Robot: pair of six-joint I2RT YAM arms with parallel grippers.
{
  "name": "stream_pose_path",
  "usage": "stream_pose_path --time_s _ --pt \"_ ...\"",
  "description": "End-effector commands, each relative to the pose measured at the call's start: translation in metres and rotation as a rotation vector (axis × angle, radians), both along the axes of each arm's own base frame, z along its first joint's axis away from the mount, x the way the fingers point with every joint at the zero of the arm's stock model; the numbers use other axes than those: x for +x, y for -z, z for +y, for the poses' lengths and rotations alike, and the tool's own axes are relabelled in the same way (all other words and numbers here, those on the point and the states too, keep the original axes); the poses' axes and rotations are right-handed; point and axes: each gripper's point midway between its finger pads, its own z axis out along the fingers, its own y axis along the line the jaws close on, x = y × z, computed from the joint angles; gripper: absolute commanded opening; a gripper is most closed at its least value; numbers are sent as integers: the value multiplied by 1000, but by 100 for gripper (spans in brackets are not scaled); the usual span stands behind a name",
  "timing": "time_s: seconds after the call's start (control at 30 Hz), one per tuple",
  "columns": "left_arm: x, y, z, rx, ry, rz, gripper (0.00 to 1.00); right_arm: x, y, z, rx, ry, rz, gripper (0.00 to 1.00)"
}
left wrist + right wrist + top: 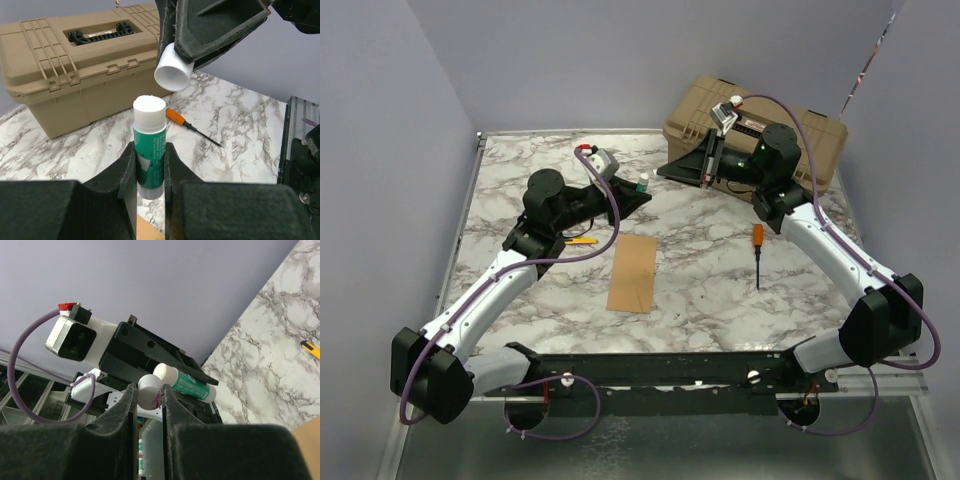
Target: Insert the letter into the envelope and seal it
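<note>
The kraft-brown envelope [633, 273] lies flat on the marble table, in front of both grippers. Its edge shows below the left fingers [145, 232]. The letter does not show as a separate sheet. My left gripper [646, 192] [150, 150] is shut on a green glue stick [149, 125] [187, 384] whose white uncapped top points up. My right gripper [665, 172] [149, 392] is shut on the stick's white cap [149, 389] [173, 74]. The cap hangs just above and beside the stick's top, apart from it.
A tan plastic toolbox [760, 130] [65, 65] stands at the back right, behind the right arm. An orange-handled screwdriver [757, 245] [190, 125] lies right of the envelope. A yellow cutter [582, 240] [310, 349] lies under the left arm. Walls close the back and the sides.
</note>
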Motion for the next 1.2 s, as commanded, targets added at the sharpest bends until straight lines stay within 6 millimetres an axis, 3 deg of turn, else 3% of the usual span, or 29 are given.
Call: stream_pose_path --time_s 0.0,0.8,1.0,1.17 --pt "-8 -9 -5 -17 46 -32 0 4 8 2 -26 3 26 0" --pt "-8 -1 -15 9 74 -28 0 1 10 8 -63 -18 5 0" --pt "-4 28 -11 126 46 4 0 -1 26 6 -147 -19 -15 0" --pt "-1 39 -6 170 20 -8 0 -5 44 8 -219 -32 -10 0"
